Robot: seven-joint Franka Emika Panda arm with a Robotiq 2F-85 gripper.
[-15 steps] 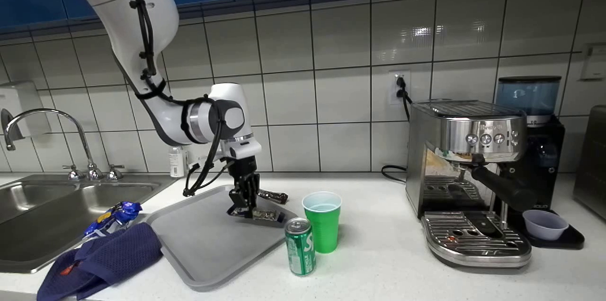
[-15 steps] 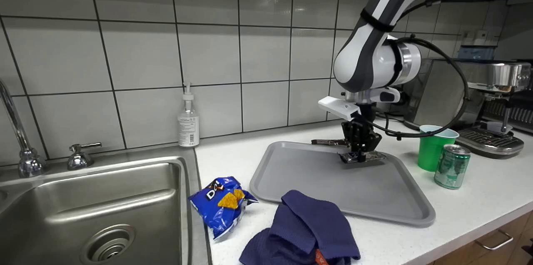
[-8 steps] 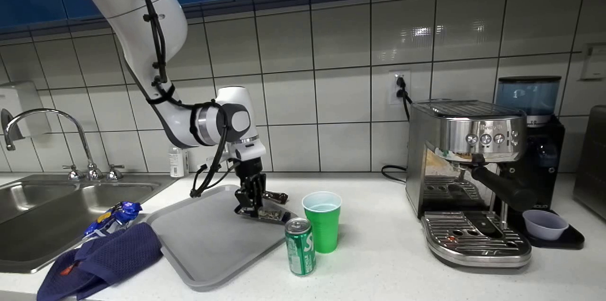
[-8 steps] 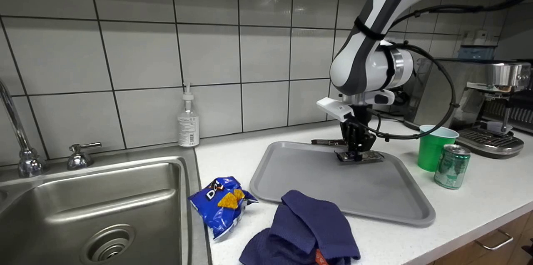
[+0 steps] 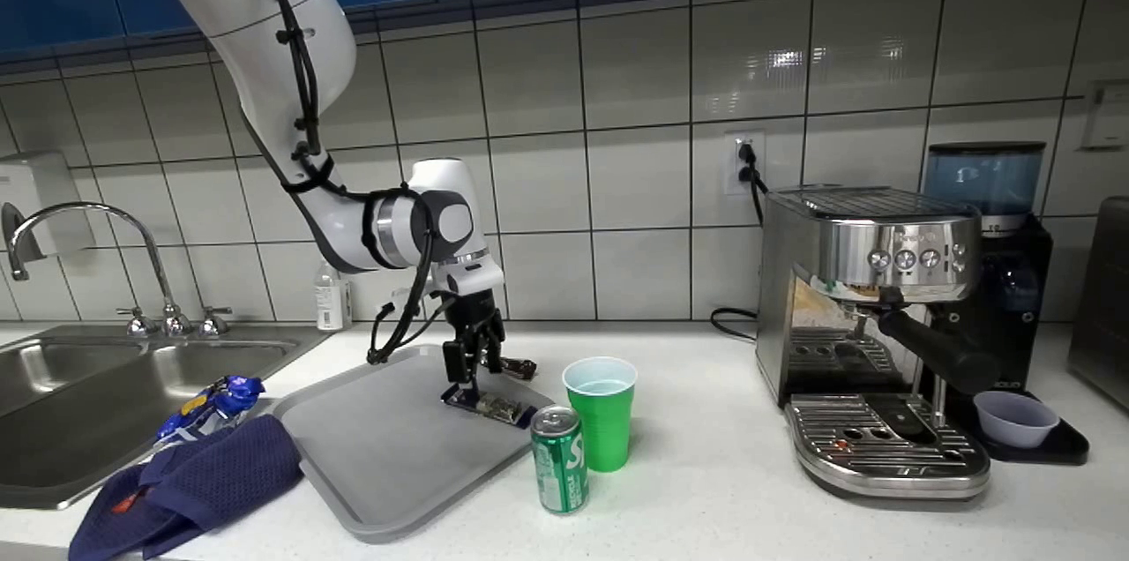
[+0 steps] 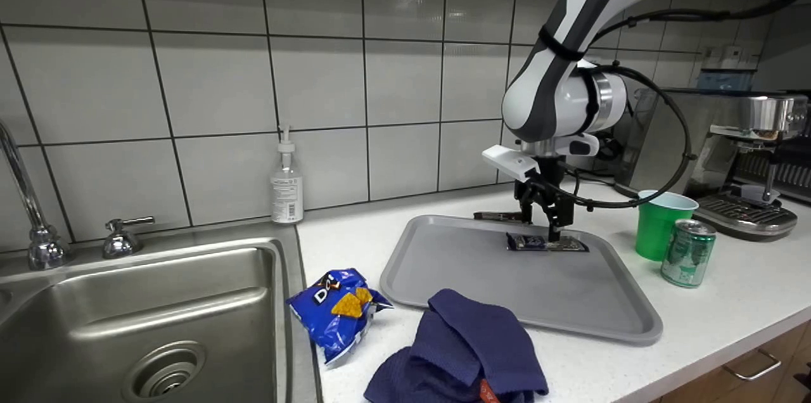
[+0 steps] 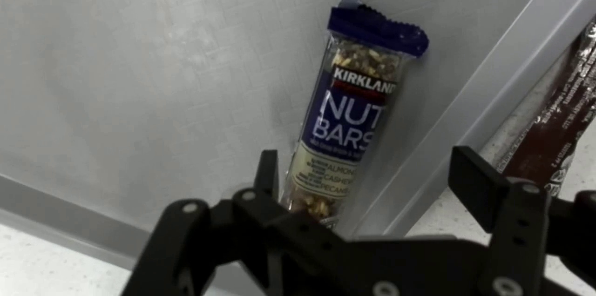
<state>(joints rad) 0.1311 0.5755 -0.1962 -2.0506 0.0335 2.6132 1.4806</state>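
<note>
Two fingers point(image 7: 267, 170) stand wide apart, gripping nothing! Just below, one nut bar point(image 7: 347, 124) (label facing up!) lies on one gray tray point(image 6: 557, 289); one brown wrapped bar point(image 7: 554, 133) sits beyond its rim on the surface point(image 5: 697, 473); farther off, one green cup point(image 5: 606, 429), one can point(image 5: 559, 466).

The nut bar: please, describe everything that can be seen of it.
The nut bar is long and narrow, its clear, shiny plastic wrapper showing nuts and looking unopened. The label, dark blue and cream, reads KIRKLAND NUT BARS; a crimped blue end shows in the wrist view. It lies label up on the tray, one end near the rim. The open gripper is over it; whether they touch, I cannot tell.
</note>
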